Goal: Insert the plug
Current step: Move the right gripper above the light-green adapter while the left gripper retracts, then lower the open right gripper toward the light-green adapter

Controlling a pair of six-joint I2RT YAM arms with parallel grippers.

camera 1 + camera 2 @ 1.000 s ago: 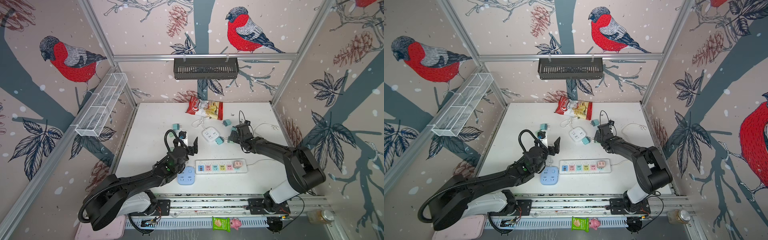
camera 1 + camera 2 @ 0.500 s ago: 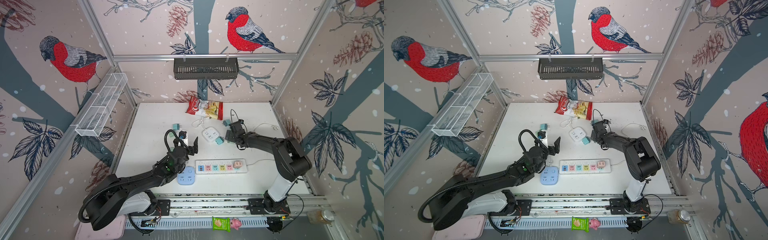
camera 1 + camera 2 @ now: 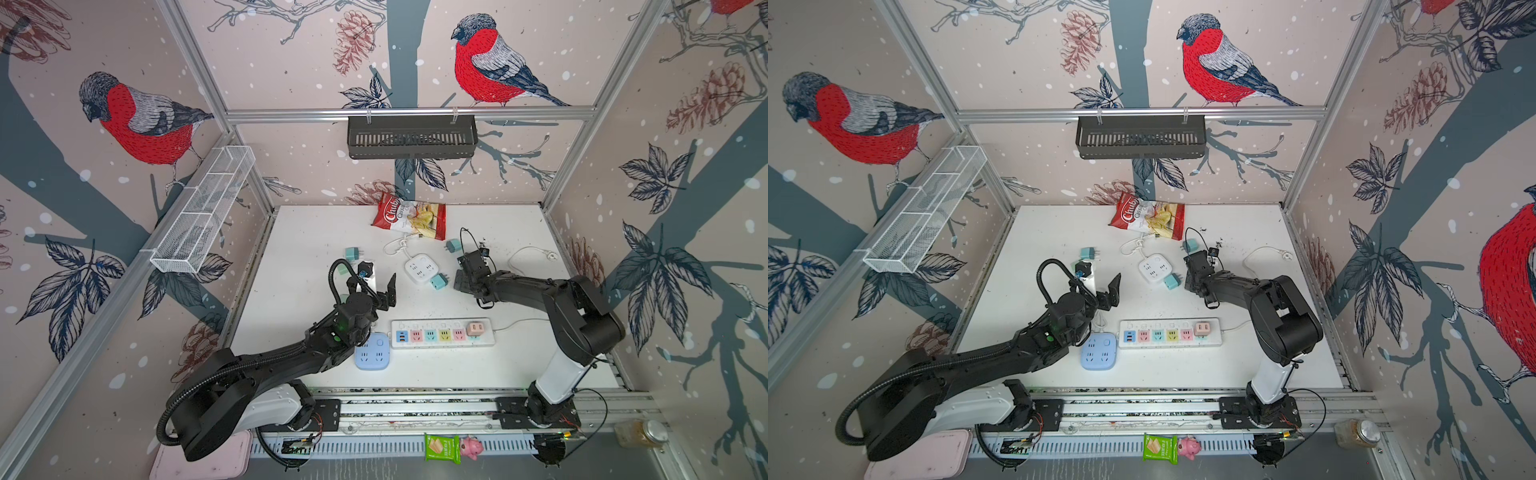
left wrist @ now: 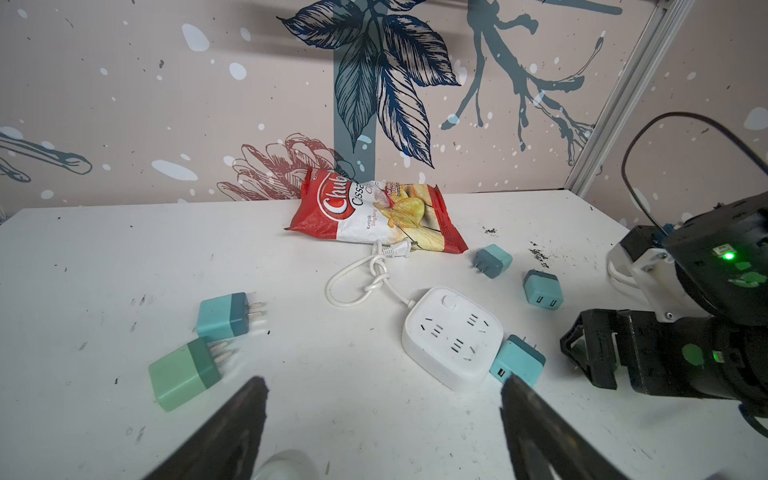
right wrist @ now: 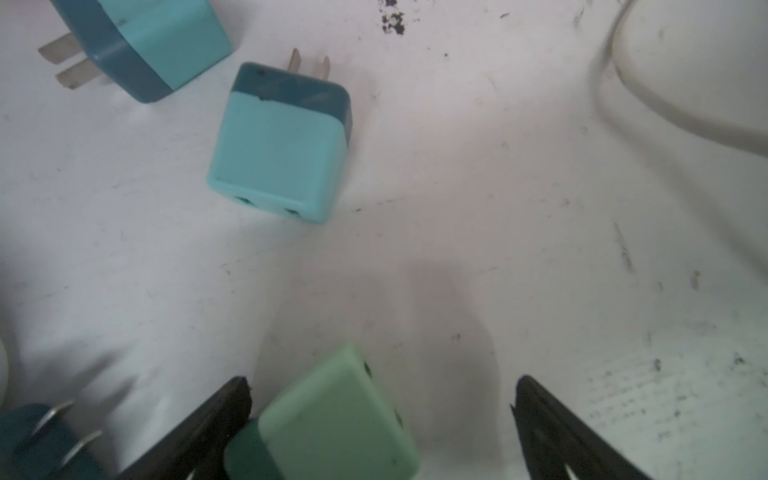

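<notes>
A light green plug (image 5: 340,419) lies on the white table (image 3: 299,249) between the fingers of my right gripper (image 5: 383,381), close against one finger. The jaws stand wide and are open. In both top views the right gripper (image 3: 459,280) hides this plug and sits just right of a teal plug (image 3: 438,281) beside the white square socket (image 3: 422,268). The long power strip (image 3: 442,334) lies near the front and carries a pink adapter (image 3: 476,328). My left gripper (image 3: 378,286) hovers open and empty over bare table (image 4: 383,380).
Two more blue plugs (image 5: 282,145) (image 5: 141,45) lie beyond the right gripper. A blue plug (image 4: 224,318) and a green plug (image 4: 183,374) lie at the left. A blue square socket (image 3: 372,352) sits by the strip. A crisp bag (image 3: 409,216) lies at the back.
The right gripper has shifted a little left toward the white square socket, and its elbow has swung left and forward. The left arm has not moved.
</notes>
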